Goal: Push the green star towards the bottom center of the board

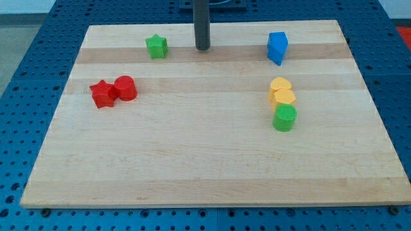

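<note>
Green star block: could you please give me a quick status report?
My tip near the view's top, right of the green star block, not touching. Star far from bottom center. Path down the wooden board open.

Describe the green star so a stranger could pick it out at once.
Start at the wooden board and look along its top edge, toward the view's left. The green star sits there alone, left of my tip. The only other green block is a cylinder at the right, below two yellow blocks.
</note>
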